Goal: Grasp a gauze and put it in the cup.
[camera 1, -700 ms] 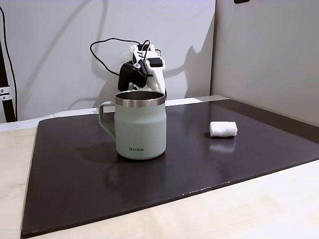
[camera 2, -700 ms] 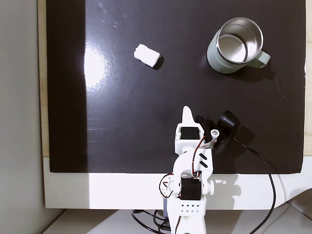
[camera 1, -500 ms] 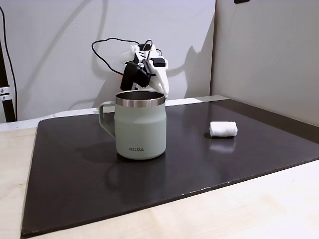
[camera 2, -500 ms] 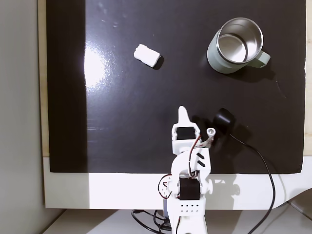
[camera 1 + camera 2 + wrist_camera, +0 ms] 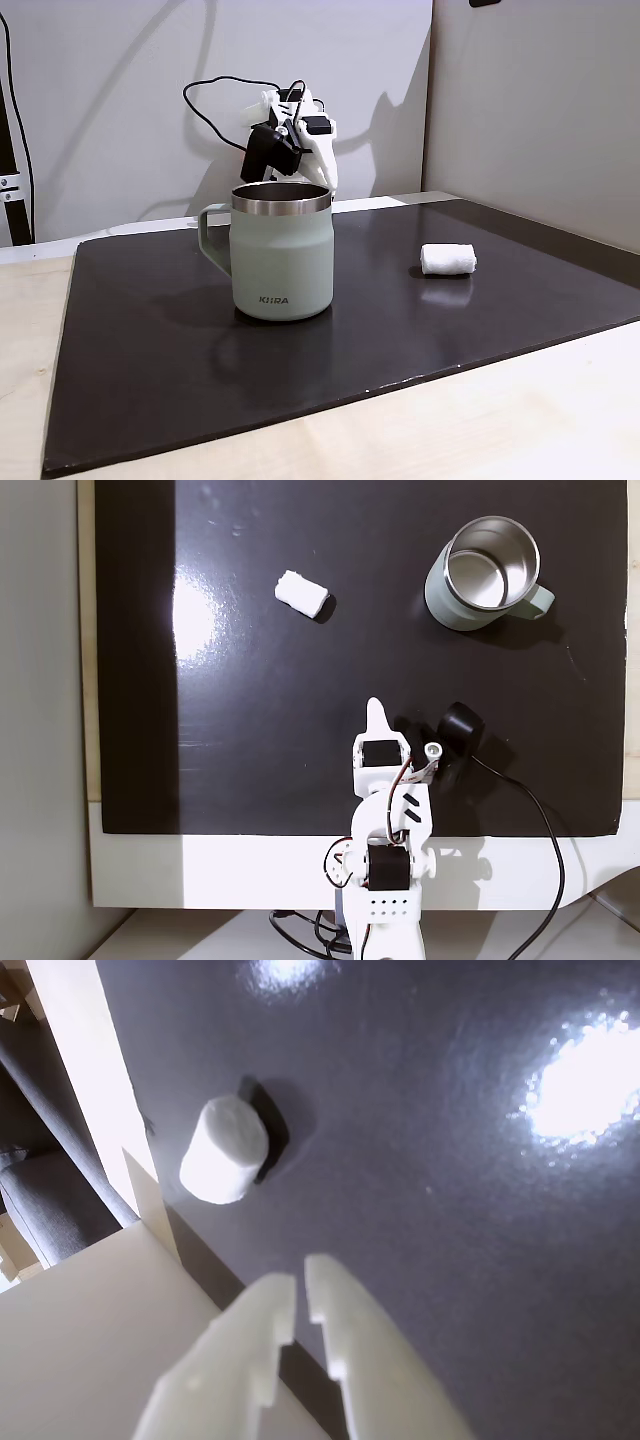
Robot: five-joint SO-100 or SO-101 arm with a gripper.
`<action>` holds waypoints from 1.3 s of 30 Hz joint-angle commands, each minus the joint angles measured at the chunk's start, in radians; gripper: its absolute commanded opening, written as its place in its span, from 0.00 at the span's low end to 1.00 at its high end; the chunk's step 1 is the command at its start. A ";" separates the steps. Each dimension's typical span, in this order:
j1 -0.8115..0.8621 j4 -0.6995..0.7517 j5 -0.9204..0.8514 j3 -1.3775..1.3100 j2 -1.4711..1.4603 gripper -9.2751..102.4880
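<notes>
The gripper (image 5: pixel 300 1285) shows two white fingers (image 5: pixel 262 1332) nearly pressed together in the wrist view, with nothing between them — their bases run off the bottom edge. In a fixed view the cup (image 5: pixel 281 250) hides the gripper's lower part. The gauze (image 5: pixel 223 1150) lies on the dark mat (image 5: pixel 450 1220), apart from the tips. From above, gauze (image 5: pixel 302 593) and cup (image 5: pixel 486 573) sit well apart — the cup's inside looks bare.

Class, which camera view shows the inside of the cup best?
The fixed view from above: it looks straight into the cup, showing its bare steel bottom. The fixed view from the side shows its green wall, handle and rim, not the inside.
</notes>
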 commanded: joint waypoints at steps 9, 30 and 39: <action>-0.069 0.114 0.054 -0.322 -0.143 0.08; -0.132 0.333 0.569 -1.284 -1.216 0.16; -0.227 0.365 0.696 -1.471 -1.489 0.22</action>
